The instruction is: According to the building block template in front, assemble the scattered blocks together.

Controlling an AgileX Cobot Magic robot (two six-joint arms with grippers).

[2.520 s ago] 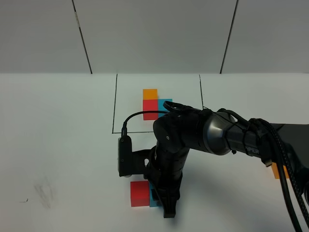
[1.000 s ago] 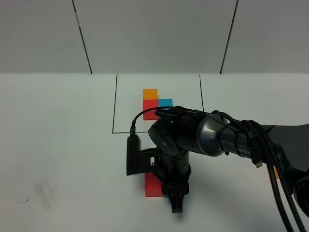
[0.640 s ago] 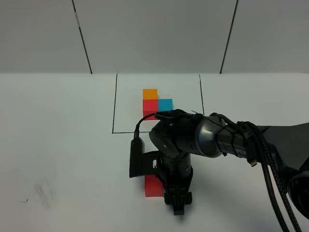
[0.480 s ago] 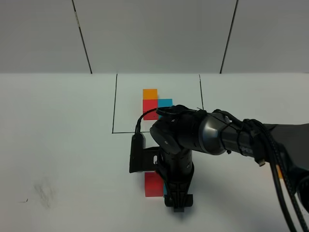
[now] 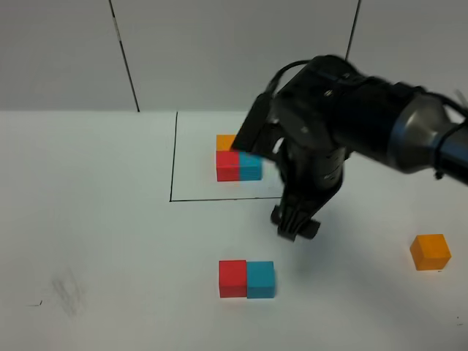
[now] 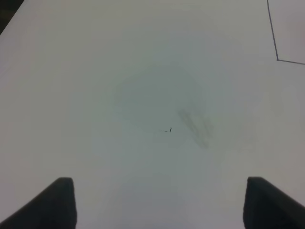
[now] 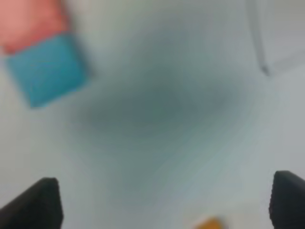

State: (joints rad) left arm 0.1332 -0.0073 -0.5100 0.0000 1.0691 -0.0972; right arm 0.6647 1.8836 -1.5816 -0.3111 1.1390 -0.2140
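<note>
The building block template [image 5: 238, 166] is a red, blue and orange trio lying inside a black drawn rectangle [image 5: 172, 168] at the back middle. Two scattered blocks sit joined near the front: the red block [image 5: 232, 278] on the left, the blue block [image 5: 260, 280] touching it on the right. The orange block [image 5: 430, 252] lies alone at the far right. My right gripper [image 5: 295, 225] hangs open and empty above the table, behind the joined pair. Its blurred wrist view shows the blue block [image 7: 47, 69], the red block [image 7: 31, 24] and a sliver of orange block [image 7: 209, 223]. My left gripper [image 6: 162, 205] is open over bare table.
A faint grey smudge [image 5: 66, 289] marks the table at the front left, also seen as a smudge [image 6: 193, 126] in the left wrist view. A corner of the black rectangle [image 6: 276, 59] shows there too. The right arm [image 5: 344, 117] reaches over the rectangle's right side.
My right gripper opened, let go of the blue block beside the red one, then rose and pulled back toward the rectangle. The orange block at the right is uncovered. The left gripper stayed still.
</note>
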